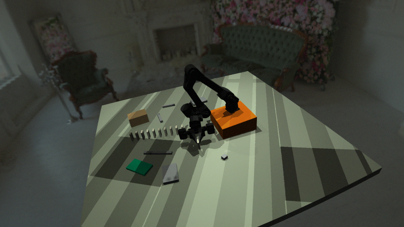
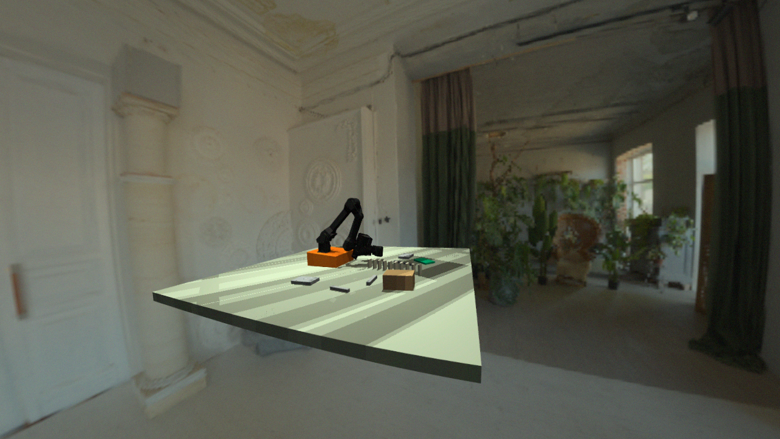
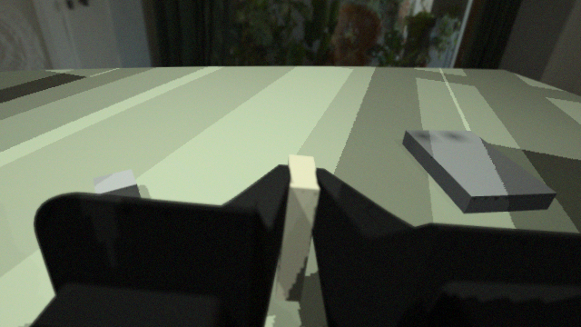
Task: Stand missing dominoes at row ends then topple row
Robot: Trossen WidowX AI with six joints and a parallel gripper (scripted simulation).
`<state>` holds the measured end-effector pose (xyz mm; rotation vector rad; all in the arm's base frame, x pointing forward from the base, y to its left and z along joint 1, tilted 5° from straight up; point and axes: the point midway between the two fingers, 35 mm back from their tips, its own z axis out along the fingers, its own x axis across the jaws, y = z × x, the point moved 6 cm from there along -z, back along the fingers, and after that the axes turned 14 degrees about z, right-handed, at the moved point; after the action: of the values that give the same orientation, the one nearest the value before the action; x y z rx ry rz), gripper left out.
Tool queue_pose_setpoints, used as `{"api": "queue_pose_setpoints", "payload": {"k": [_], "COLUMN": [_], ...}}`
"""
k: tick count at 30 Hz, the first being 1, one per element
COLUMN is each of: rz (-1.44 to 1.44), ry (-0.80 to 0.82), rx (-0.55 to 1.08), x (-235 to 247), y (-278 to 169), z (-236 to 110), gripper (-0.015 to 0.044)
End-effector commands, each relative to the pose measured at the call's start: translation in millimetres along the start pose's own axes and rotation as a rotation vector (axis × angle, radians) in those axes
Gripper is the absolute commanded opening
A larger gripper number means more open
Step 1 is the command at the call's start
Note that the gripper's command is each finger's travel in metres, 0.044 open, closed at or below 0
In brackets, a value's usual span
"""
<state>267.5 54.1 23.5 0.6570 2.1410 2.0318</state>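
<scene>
A cream domino (image 3: 302,182) is pinched between the two black fingers of the end effector (image 1: 198,137), held above the table (image 1: 254,180) just off the 3 o'clock end of the standing domino row (image 1: 153,132). In the wrist view a grey slab (image 3: 477,170) lies at 2 o'clock and a small grey cube (image 3: 115,183) at 9 o'clock.

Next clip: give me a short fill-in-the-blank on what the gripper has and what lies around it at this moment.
1. The gripper is shut on a cream ____.
2. The arm's base stands on an ____ block.
3. In the top view, the flat tile left of the grey slab is ____.
4. The row of dominoes is ____, not fallen.

Missing words: domino; orange; green; standing
</scene>
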Motion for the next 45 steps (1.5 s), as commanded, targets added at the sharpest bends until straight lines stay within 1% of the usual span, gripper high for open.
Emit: {"api": "queue_pose_setpoints", "payload": {"k": [1, 15, 30, 31, 38, 43, 45], "rz": [0.010, 0.014, 0.014, 0.014, 0.017, 0.027, 0.096], "ry": [-0.002, -0.001, -0.001, -0.001, 0.002, -0.001, -0.028], "rx": [0.008, 0.010, 0.010, 0.010, 0.009, 0.012, 0.031], "x": [-3.5, -4.1, -4.1, -3.9, 8.9, 9.9, 2.9], "y": [-13.1, -17.1, -17.1, -15.9, 27.1, 31.1, 31.4], "z": [3.1, 3.9, 3.9, 3.8, -0.9, -1.0, 4.3], "gripper": [0.0027, 0.0027, 0.0421, 0.0440, 0.0440, 0.0440, 0.0440]}}
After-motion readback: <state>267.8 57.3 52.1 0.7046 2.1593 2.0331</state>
